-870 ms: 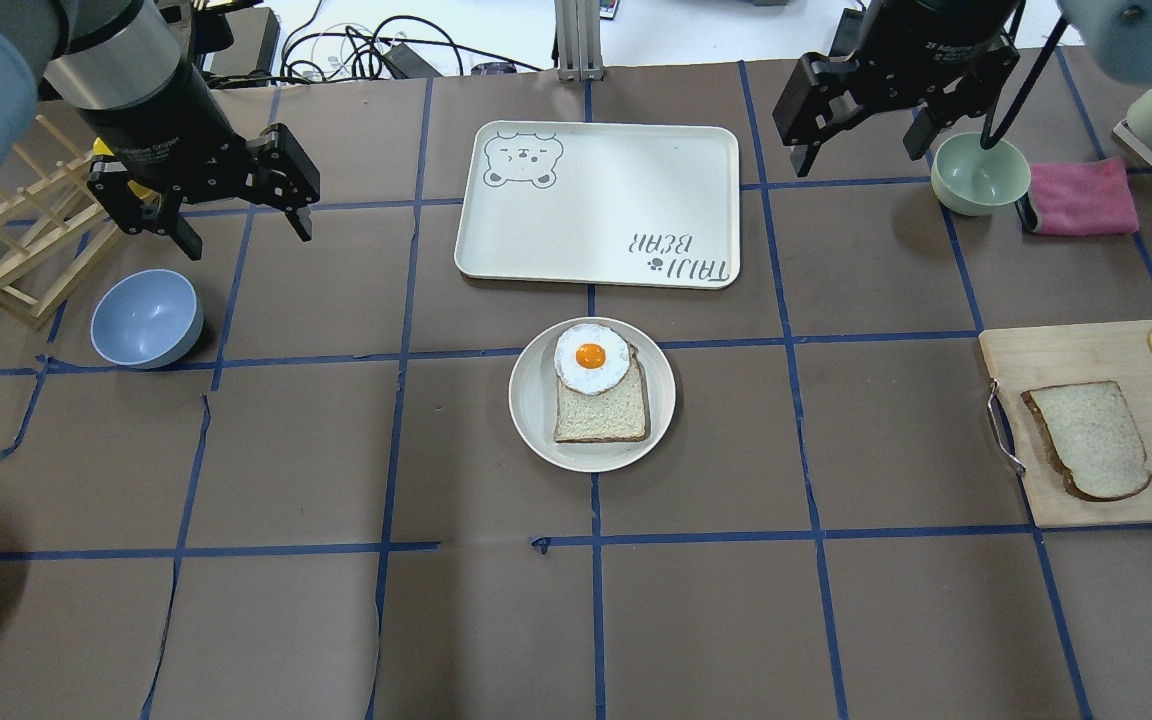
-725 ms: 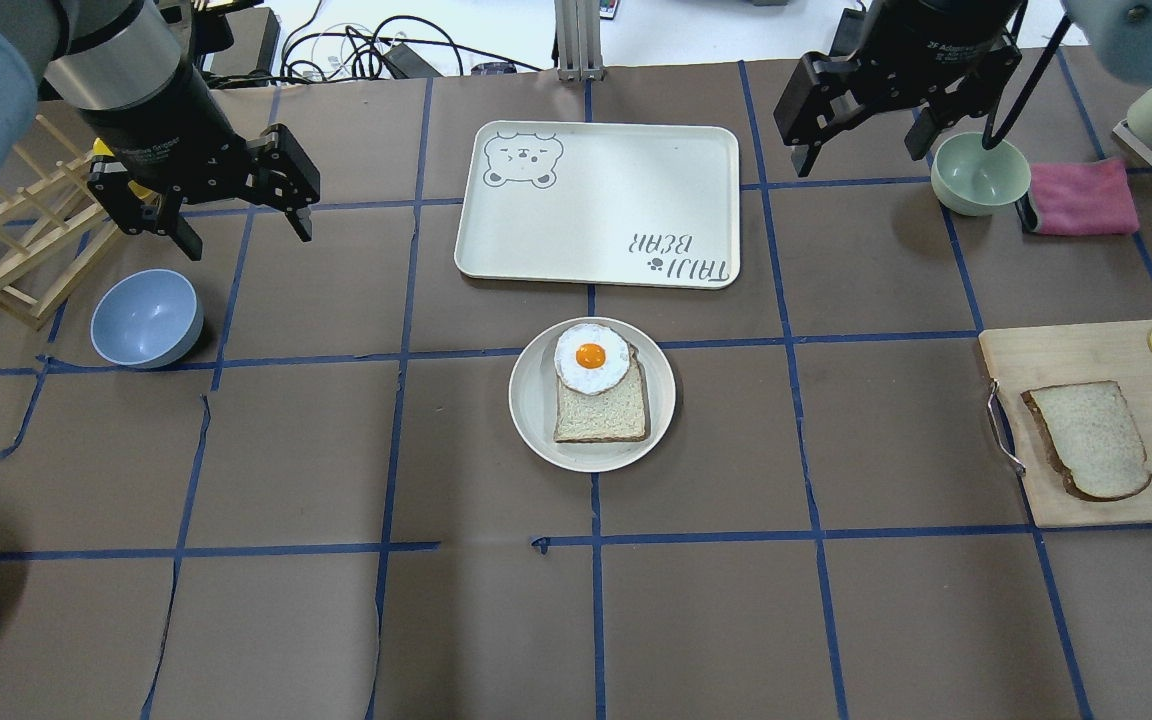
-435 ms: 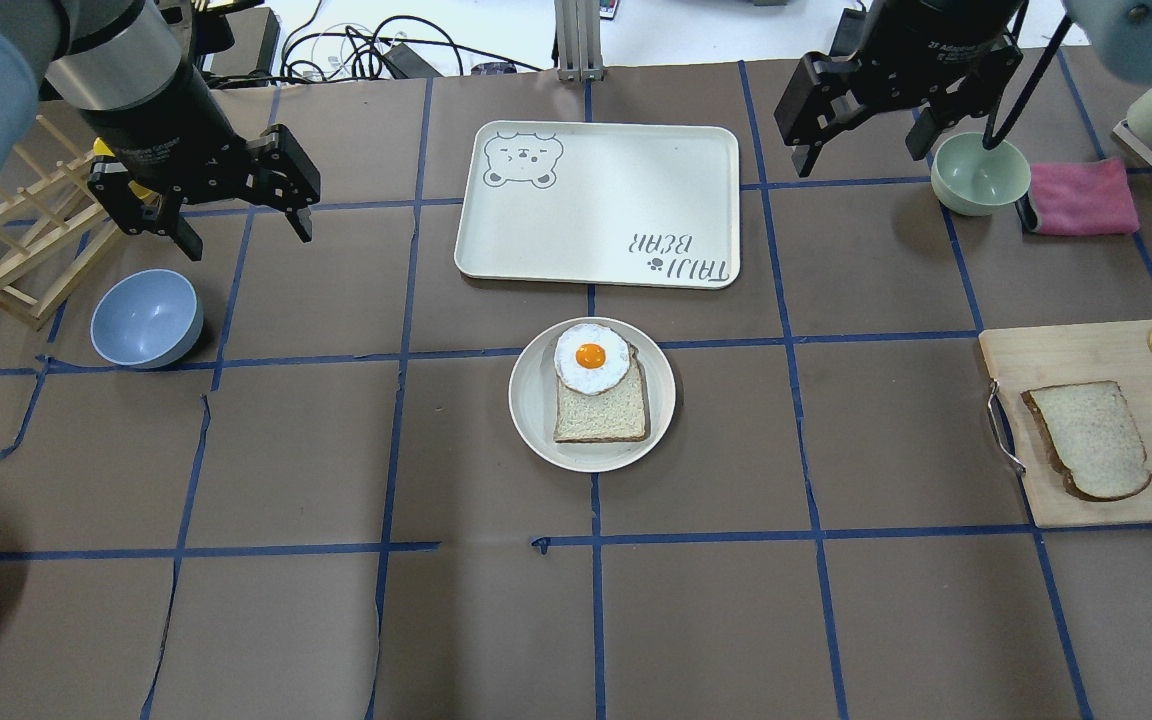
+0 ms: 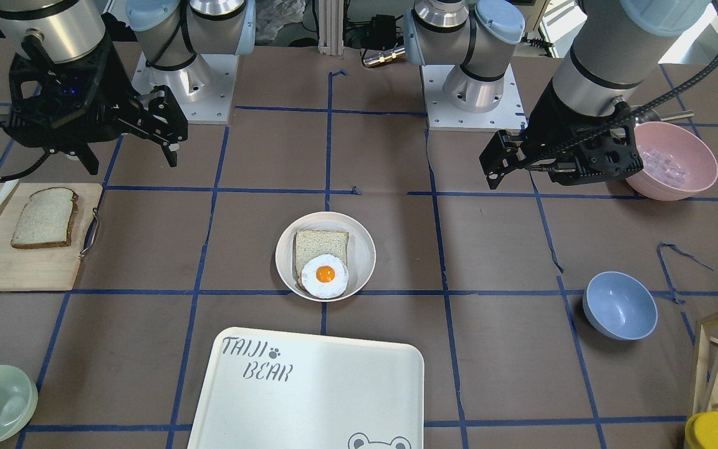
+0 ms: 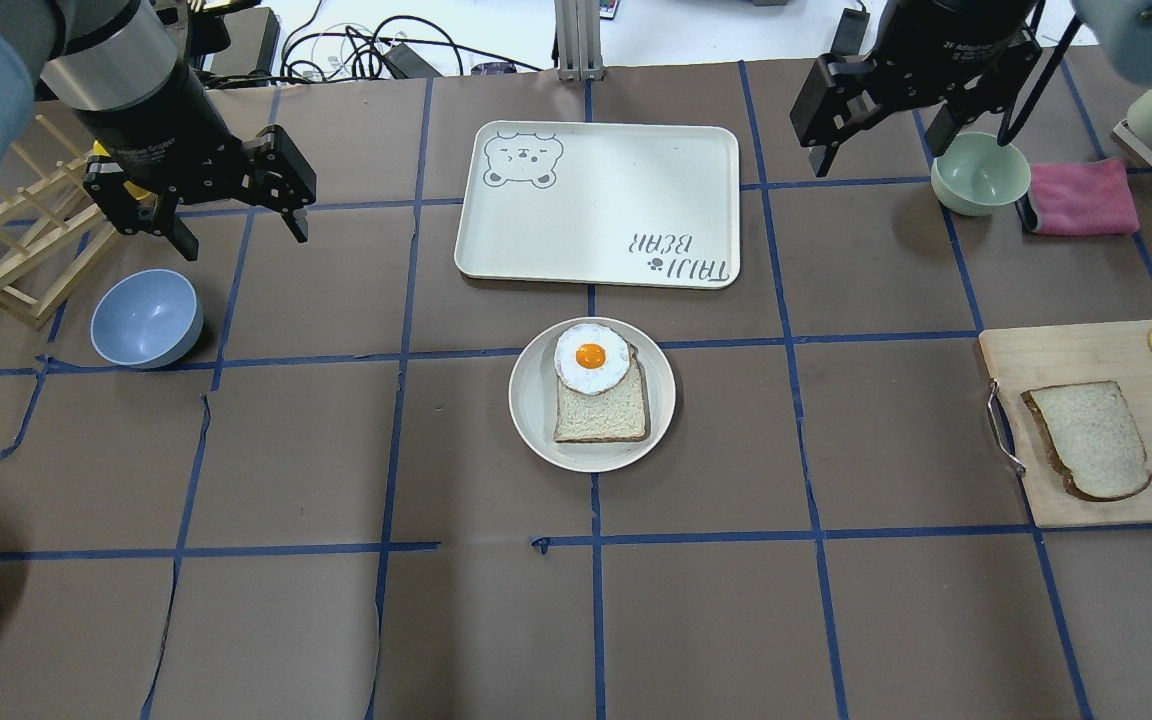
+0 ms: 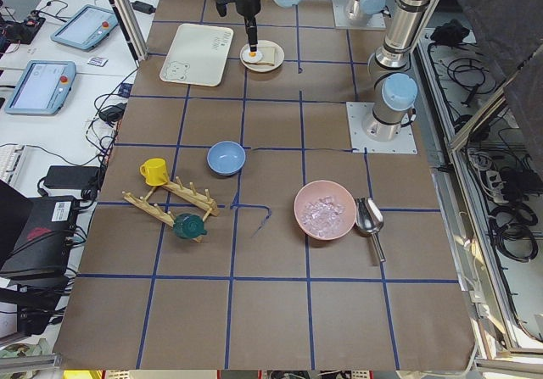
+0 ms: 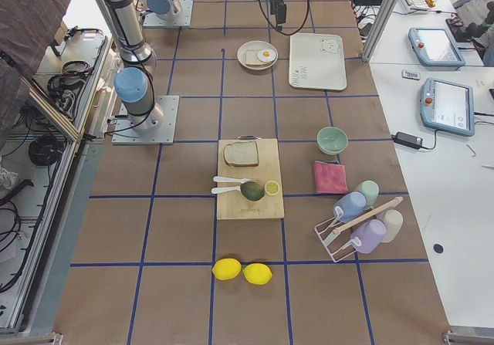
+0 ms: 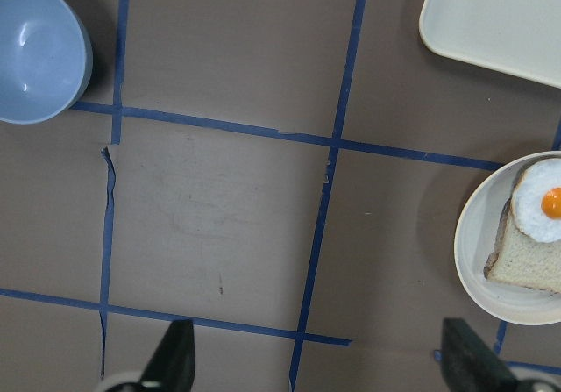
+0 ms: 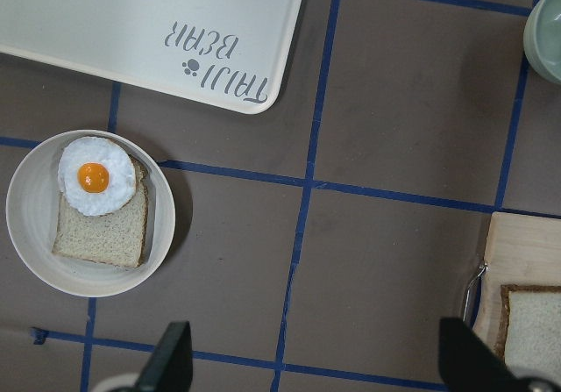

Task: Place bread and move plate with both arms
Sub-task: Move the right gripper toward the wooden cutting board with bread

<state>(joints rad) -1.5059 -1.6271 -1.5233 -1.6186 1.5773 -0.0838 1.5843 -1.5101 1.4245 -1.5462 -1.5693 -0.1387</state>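
The bread point(image 5: 1088, 440), a dark-crusted slice, lies on a wooden cutting board point(image 5: 1066, 355) at the table's right; it also shows in the front view as the bread point(image 4: 44, 217). The plate point(image 5: 533, 400) sits mid-table and carries a paler square slice topped with a fried egg point(image 5: 591, 357). My left gripper point(image 5: 241, 237) hovers open far to the plate's left, holding nothing. My right gripper point(image 5: 876, 152) hangs open near the far right, beside the tray, well away from the bread. The right wrist view shows the plate point(image 9: 26, 225) and a corner of the bread point(image 9: 530, 322).
A "TAIJI BEAR" tray point(image 5: 596, 205) lies just beyond the plate. A pale green bowl point(image 5: 979, 172) and pink cloth point(image 5: 1081, 197) sit under the right arm. A blue bowl point(image 5: 146, 318) and wooden rack point(image 5: 16, 240) are at the left. A pink bowl point(image 4: 670, 161) stands near the left arm.
My right gripper has barely shifted, still open. The left gripper has stayed put. Plate and bread have not moved.
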